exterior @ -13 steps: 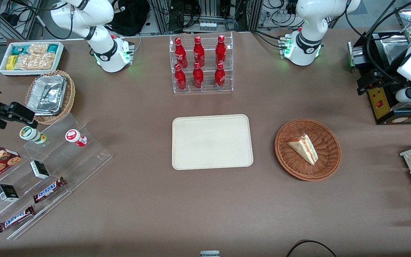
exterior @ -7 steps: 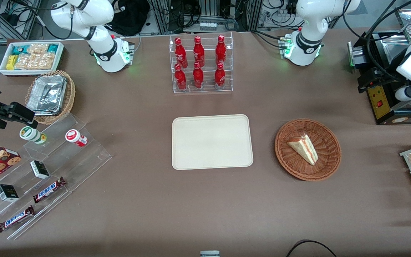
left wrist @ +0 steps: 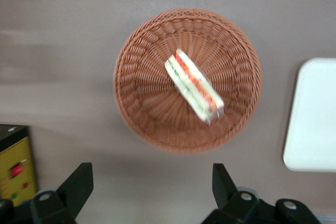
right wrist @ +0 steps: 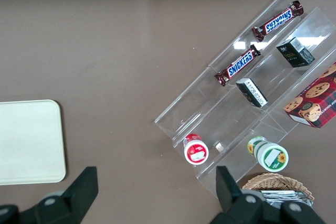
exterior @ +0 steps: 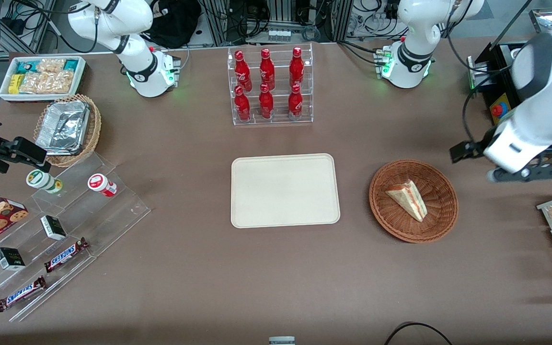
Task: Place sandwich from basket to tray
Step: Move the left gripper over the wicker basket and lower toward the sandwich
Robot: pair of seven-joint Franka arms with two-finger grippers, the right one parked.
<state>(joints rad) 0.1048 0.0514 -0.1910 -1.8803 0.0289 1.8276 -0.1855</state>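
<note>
Sandwich (exterior: 407, 199) is lying in the basket (exterior: 443, 221), untouched. Basket is sitting on the counter (exterior: 276, 278) beside the tray (exterior: 285, 190), toward the working arm's end. Claw (left wrist: 152, 187) is hovering above the counter near the basket's rim, fingers (left wrist: 77, 186) spread wide, gripping nothing.

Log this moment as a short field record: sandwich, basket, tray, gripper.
sandwich: lying in the basket, untouched
basket: on the table beside the tray, toward the working arm's end
tray: nothing on it
gripper: open, holding nothing, above the table beside the basket, not over the sandwich
</note>
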